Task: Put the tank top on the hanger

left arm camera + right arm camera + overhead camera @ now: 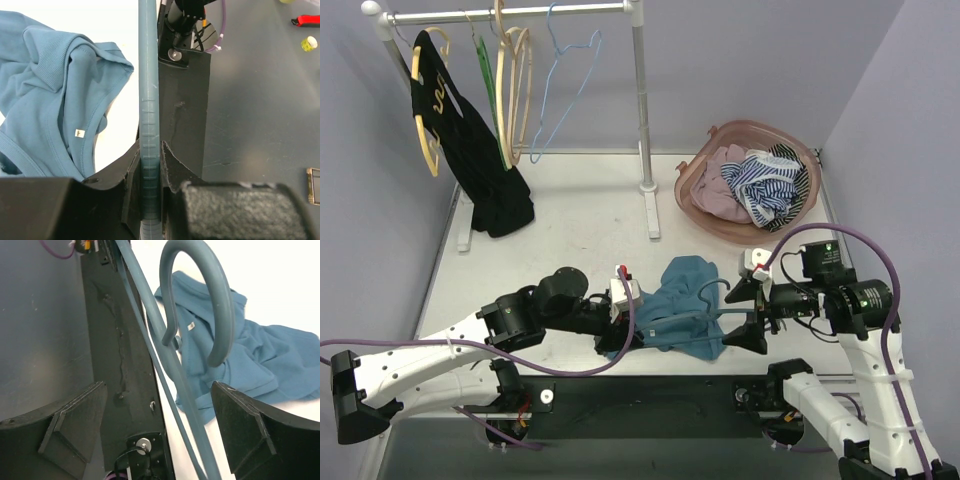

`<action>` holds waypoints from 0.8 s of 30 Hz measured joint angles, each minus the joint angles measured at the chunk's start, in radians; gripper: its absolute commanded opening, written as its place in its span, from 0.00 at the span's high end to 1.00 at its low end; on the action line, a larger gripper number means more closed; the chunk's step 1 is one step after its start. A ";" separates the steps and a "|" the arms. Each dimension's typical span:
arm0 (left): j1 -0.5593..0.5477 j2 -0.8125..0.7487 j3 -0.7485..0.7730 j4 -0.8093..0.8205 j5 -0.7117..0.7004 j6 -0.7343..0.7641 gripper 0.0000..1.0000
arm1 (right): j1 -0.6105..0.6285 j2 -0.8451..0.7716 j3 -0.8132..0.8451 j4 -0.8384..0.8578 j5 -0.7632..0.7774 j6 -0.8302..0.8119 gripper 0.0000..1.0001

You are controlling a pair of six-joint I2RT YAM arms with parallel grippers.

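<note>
The left gripper [150, 172] is clamped tight on one arm of the dark teal plastic hanger [149, 75], the thin bar pinched between its two black fingers [172, 167] at the near edge of the white table [570, 220]. The teal-blue tank top [682, 285] lies crumpled on the table just past the near-centre, at 1 o'clock from that gripper. A small white label shows on the cloth in the left wrist view. The hanger is held in the air above the garment's near half, its curved hook over the cloth and pointing toward 3 o'clock. No part of the hanger runs inside the cloth.

The right gripper [159, 405] faces the hook from 3 o'clock with its jaws spread wide and nothing held. The hook sits just ahead of the open fingers, touching neither.

A dark mat [650, 390] runs along the table's near edge under both grippers. At 2 o'clock from the tank top, well apart, stands a pink basket [700, 215] holding a navy-and-white striped cloth [770, 190]. At 11 o'clock a white clothes rack [640, 120] carries a black garment with yellow trim [470, 150].
</note>
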 measured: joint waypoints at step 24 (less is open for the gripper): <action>-0.005 -0.001 -0.012 0.060 -0.093 0.022 0.31 | 0.048 -0.022 -0.101 0.004 0.015 -0.019 1.00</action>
